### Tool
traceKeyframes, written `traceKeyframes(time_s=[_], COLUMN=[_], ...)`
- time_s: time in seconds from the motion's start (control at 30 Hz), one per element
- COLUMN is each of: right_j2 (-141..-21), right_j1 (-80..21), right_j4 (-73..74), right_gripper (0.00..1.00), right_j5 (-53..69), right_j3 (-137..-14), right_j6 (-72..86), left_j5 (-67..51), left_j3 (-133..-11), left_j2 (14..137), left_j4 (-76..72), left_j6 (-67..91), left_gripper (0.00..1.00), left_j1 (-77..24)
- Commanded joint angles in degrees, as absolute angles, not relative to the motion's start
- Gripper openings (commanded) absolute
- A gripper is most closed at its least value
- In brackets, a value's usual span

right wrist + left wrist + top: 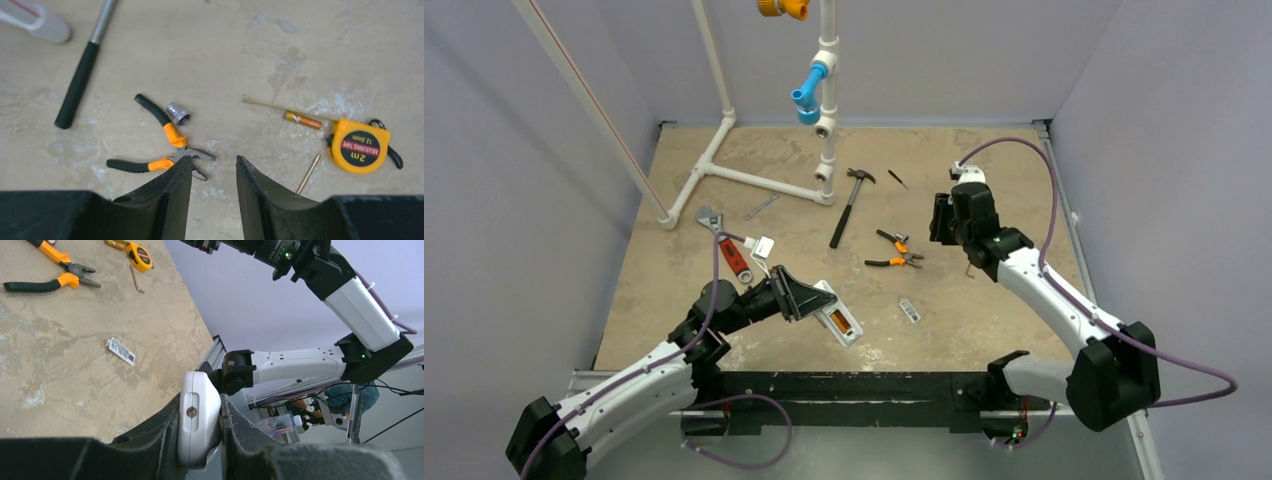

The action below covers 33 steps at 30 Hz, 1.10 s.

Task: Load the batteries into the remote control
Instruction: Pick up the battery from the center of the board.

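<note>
Left gripper is clamped on the remote control, one finger on each side. I see an orange battery in its recess. Right gripper has its jaws apart and holds nothing. Pliers lie just ahead-left of it, and a loose orange battery ahead-right.

smooth plastic, matt tabletop
the remote control is moulded in smooth white plastic; the table is finished matt and blotchy.

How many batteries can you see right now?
2. A loose battery on the table beside the tape measure; another battery in the remote, maybe hiding more.
</note>
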<state>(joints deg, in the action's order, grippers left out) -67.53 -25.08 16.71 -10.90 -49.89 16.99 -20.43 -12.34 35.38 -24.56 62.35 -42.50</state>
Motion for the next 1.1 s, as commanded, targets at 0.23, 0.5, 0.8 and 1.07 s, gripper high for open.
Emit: traceKeyframes(time_s=[0.23, 0.5, 0.8, 1.07], right_j2=[-76.6, -81.9, -85.3, -88.8], right_j1=[-14.3, -9.6, -8.2, -6.6], right_j4=[16.2, 14.8, 12.5, 11.7], right_gripper=[0.41, 0.41, 0.36, 0.38], right_j5=[-9.6, -9.8, -12.4, -13.8], right_j3=[-50.0, -49.9, -47.8, -48.2], right_j6=[31.7, 34.7, 36.4, 37.2], left_j5=[-21.2, -21.6, -21.4, -21.6], left_j3=[-14.0, -13.6, -12.9, -13.0], left_j2=[35.4, 35.6, 35.3, 36.9], left_j4=[-24.6, -25.1, -25.1, -26.3], left_j6=[61.5, 61.8, 62.1, 62.3], left_gripper=[0.0, 0.0, 0.0, 0.0], left_j1=[-42.5, -42.5, -42.5, -42.5])
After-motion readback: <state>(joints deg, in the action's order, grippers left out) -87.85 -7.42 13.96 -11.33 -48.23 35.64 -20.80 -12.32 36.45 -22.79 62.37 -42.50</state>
